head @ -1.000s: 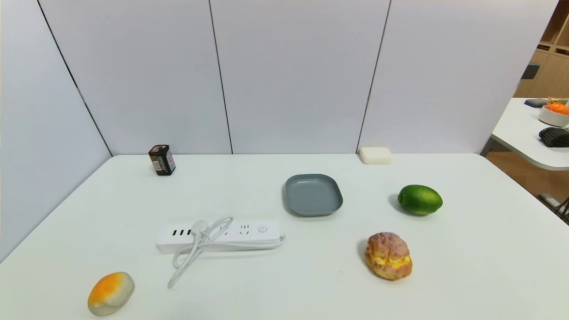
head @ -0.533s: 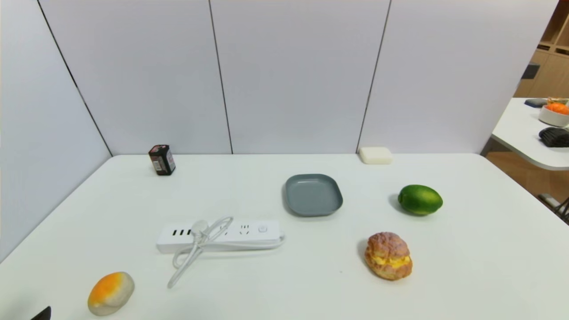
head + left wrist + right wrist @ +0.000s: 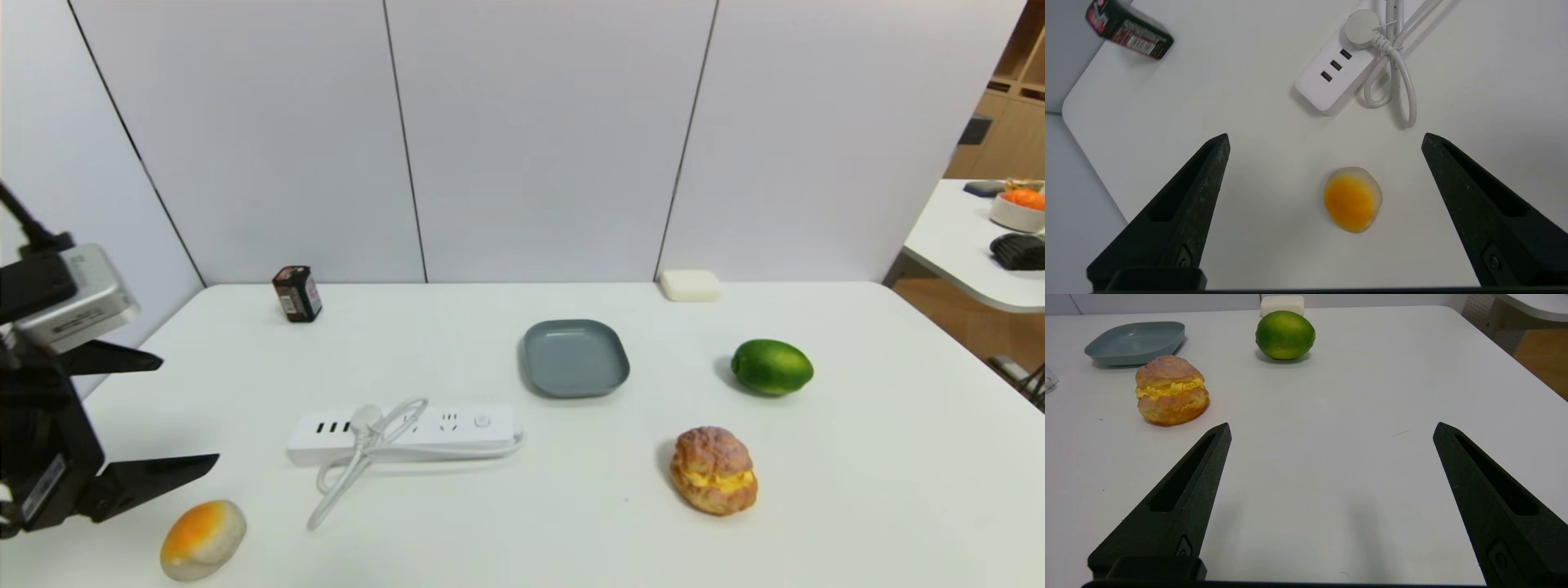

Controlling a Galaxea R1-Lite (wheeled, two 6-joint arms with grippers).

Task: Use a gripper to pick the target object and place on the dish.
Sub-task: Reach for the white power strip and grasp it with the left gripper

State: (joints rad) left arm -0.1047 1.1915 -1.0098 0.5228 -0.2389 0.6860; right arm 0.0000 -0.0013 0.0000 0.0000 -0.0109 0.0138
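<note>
My left gripper (image 3: 189, 410) spread wide and empty above the table's left edge, white power strip (image 3: 404, 433) ahead to its right, three USB slots, bundled cord, round button, grey-blue dish (image 3: 575, 358) beyond.

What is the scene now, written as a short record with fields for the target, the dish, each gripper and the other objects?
target: white power strip lying flat on the table, bundled cord on top, not held
dish: grey-blue plate, empty, beyond the strip's button end
left gripper: open, above the table's left edge, near the orange-and-white round object
right gripper: open, low over bare table, holding nothing
other objects: lime, cream puff, black box, white soap-like block
</note>
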